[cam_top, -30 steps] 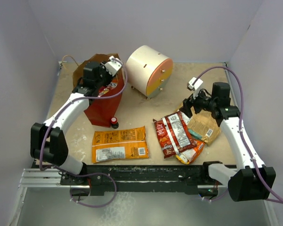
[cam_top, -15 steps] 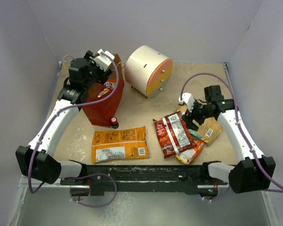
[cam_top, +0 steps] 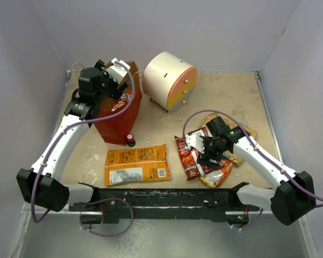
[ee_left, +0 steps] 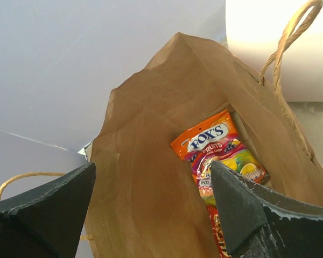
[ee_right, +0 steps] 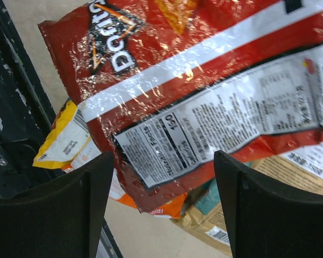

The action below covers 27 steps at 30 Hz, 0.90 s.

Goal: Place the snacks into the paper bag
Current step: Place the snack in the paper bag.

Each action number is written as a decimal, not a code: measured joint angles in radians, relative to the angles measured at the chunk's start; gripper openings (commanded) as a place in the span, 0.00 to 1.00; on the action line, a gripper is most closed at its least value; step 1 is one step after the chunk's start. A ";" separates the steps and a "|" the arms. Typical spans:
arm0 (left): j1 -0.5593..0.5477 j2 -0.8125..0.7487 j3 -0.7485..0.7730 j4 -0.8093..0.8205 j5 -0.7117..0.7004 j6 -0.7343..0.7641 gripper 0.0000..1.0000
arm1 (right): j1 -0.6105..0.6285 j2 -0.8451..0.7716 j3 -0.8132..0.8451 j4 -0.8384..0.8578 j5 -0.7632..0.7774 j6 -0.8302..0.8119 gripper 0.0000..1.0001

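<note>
Because most snacks lie out on the table [cam_top: 161, 115], the job looks barely begun. The bag [cam_top: 117, 122] stands upright at the far left, mouth open, with two packets inside against its wall. The left end effector [ee_left: 152, 172] hangs over that mouth, jaws wide apart and empty. The orange packet [cam_top: 137, 164] lies flat near the front edge, apart from the rest. The red packet [ee_right: 204, 70] tops a heap at the right. The right end effector [ee_right: 164, 161] hovers just above it, jaws spread, gripping nothing. Beneath show a tan packet [ee_right: 280, 177] and a yellow packet [ee_right: 59, 140]. At least four remain to bag, I judge.
</note>
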 measured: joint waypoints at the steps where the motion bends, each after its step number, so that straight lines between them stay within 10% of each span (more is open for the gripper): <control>1: 0.000 0.000 0.000 -0.002 -0.003 0.000 0.91 | 0.024 -0.003 -0.017 0.008 0.015 0.003 0.76; 27: 0.000 -0.024 -0.003 -0.011 -0.042 0.002 0.94 | 0.109 0.299 0.011 0.418 0.258 0.227 0.52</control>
